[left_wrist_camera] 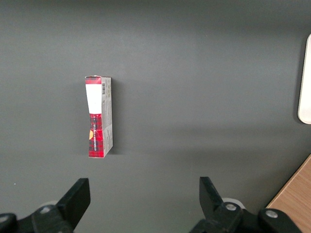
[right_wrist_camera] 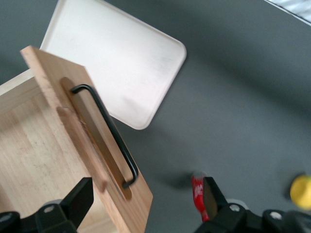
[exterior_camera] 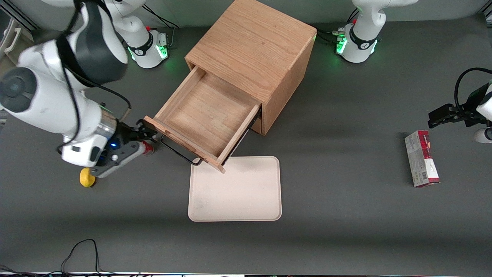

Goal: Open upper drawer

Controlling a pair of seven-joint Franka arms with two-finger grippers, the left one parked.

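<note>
The oak cabinet [exterior_camera: 253, 50] stands mid-table. Its upper drawer [exterior_camera: 207, 115] is pulled well out, and its shallow wooden box is empty. The thin black bar handle [exterior_camera: 178, 152] runs along the light wood front, which overhangs a cream tray. My right gripper [exterior_camera: 148, 134] is at the end of the drawer front toward the working arm's end of the table. In the right wrist view the gripper [right_wrist_camera: 146, 194] is open, with that end of the drawer front [right_wrist_camera: 97, 141] and of the handle [right_wrist_camera: 109, 128] between its fingers [right_wrist_camera: 80, 199]. It holds nothing. The lower drawer is hidden beneath.
A cream tray [exterior_camera: 235, 188] lies on the table nearer the front camera than the cabinet. A small red object [exterior_camera: 148, 149] and a yellow one [exterior_camera: 87, 177] lie beside my gripper. A red and white box [exterior_camera: 421, 157] lies toward the parked arm's end.
</note>
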